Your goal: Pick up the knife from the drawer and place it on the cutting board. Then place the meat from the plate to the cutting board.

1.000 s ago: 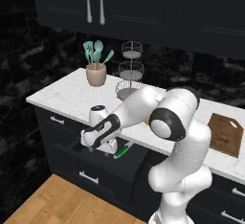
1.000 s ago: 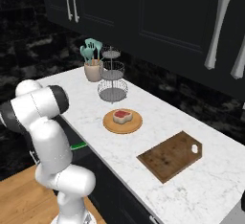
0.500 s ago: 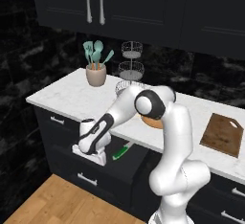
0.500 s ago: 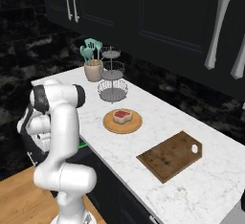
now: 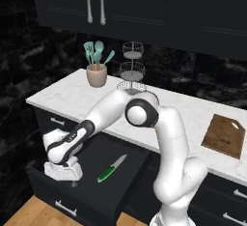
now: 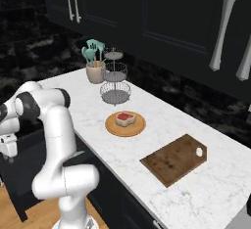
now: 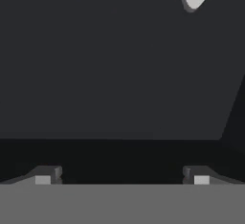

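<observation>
Fingers (image 7: 122, 177) stand spread wide apart with nothing between them, your hand hanging low inside the open drawer (image 5: 62, 187) near its front left corner. Your knife (image 5: 112, 167) lies flat on the drawer floor, well to the right of the hand, green handle toward the drawer front and blade pointing back toward the surface (image 5: 72, 99). In the hand view only the handle's butt peeks in at the top edge, so you are not lined up on it. Close now and you would grab air; drop lower and the tips could strike the drawer floor. Relative to the knife, the cutting board (image 6: 174, 158) sits far right, and the meat (image 6: 125, 118) rests on the plate (image 6: 112, 128).
</observation>
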### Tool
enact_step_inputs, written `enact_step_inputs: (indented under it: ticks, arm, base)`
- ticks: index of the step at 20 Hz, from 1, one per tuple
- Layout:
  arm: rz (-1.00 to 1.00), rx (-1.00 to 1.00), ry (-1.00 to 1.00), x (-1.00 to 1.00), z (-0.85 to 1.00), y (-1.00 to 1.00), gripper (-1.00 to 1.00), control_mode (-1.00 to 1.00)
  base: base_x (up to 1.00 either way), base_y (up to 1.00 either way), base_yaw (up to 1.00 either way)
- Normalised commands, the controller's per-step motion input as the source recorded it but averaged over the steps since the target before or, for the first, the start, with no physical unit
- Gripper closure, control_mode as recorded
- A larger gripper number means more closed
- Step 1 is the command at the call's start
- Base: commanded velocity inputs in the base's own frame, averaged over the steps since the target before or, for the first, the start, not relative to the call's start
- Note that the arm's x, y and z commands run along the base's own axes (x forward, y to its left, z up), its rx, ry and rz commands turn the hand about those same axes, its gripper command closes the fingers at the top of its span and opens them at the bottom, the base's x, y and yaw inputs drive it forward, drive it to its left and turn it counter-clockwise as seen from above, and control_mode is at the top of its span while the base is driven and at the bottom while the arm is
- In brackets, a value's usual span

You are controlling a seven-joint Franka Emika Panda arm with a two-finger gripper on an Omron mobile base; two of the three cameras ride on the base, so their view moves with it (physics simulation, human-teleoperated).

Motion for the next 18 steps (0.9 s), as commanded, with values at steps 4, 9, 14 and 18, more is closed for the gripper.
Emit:
enact_step_inputs:
  ticks: [4,9,14,18]
  arm:
    - [0.02,-0.1,0.0,-0.84,0.57,0.46,-1.0,-1.0]
    - [-0.03,0.0,-0.1,-0.03,0.82,-0.67,-1.0,-1.0]
    - [-0.05,0.0,-0.09,-0.15,0.53,-1.0,-1.0,-1.0]
    - [-0.04,0.0,0.0,0.0,0.0,-1.0,-1.0,-1.0]
  base:
    - [0.0,0.0,0.0]
    - [0.0,0.0,0.0]
    - [0.0,0.0,0.0]
    - [0.0,0.0,0.0]
